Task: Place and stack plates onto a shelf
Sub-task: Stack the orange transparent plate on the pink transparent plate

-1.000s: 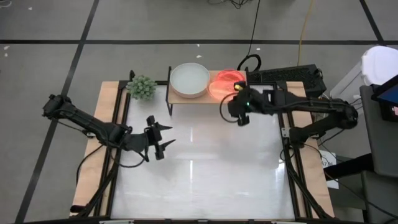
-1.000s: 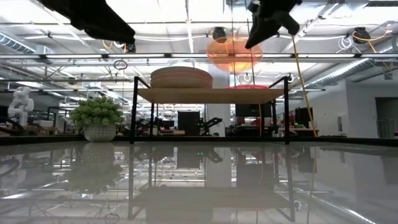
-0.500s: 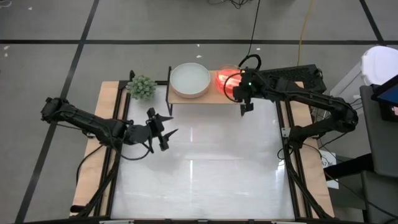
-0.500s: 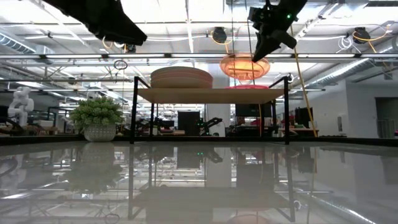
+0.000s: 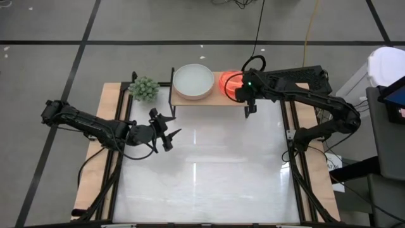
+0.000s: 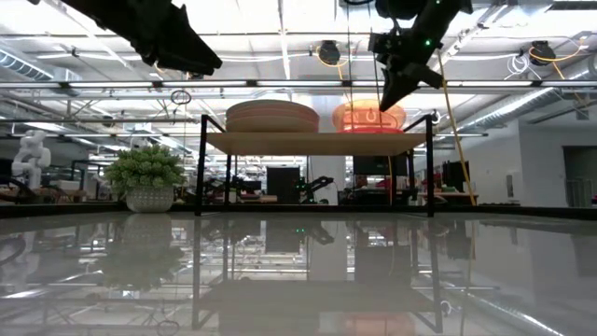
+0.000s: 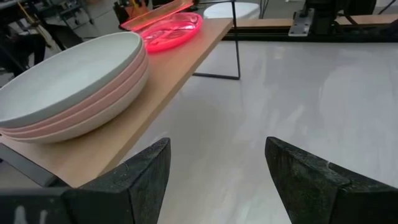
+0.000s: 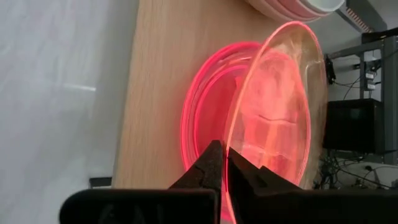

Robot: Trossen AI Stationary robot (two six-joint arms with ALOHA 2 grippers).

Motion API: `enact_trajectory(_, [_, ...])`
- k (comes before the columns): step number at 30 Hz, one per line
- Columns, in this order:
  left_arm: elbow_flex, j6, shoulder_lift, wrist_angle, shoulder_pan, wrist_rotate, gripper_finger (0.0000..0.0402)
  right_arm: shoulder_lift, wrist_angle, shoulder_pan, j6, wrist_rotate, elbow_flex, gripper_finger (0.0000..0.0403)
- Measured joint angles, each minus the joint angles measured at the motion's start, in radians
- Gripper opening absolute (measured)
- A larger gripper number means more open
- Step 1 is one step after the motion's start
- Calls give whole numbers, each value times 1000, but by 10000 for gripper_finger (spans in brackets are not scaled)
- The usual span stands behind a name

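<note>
Right end effector (image 5: 247,101), at the upper right of the high frame, is pinched tight on the rim of one translucent orange plate (image 8: 283,112), holding it tilted just above the magenta plates (image 8: 205,118) already lying on the shelf (image 5: 218,99). How many magenta ones lie there I cannot count. Beside them on the shelf's left half sits a stack of larger matte plates (image 7: 74,87); the left wrist view shows three rims, the high view only the top one. Left end effector (image 5: 166,132) hovers part open and empty over the desk (image 5: 202,177), centre left. One potted plant (image 5: 144,88) stands left of the shelf.
</note>
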Motion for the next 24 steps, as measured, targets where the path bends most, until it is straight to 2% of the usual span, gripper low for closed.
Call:
enact_trajectory(16, [0,-14,0,-6,0,2,266,46,18,-8,1,3,0,2])
enact_trajectory(24, [0,-70,0,-5,0,2,266,46,17,-8,30,2,0,43])
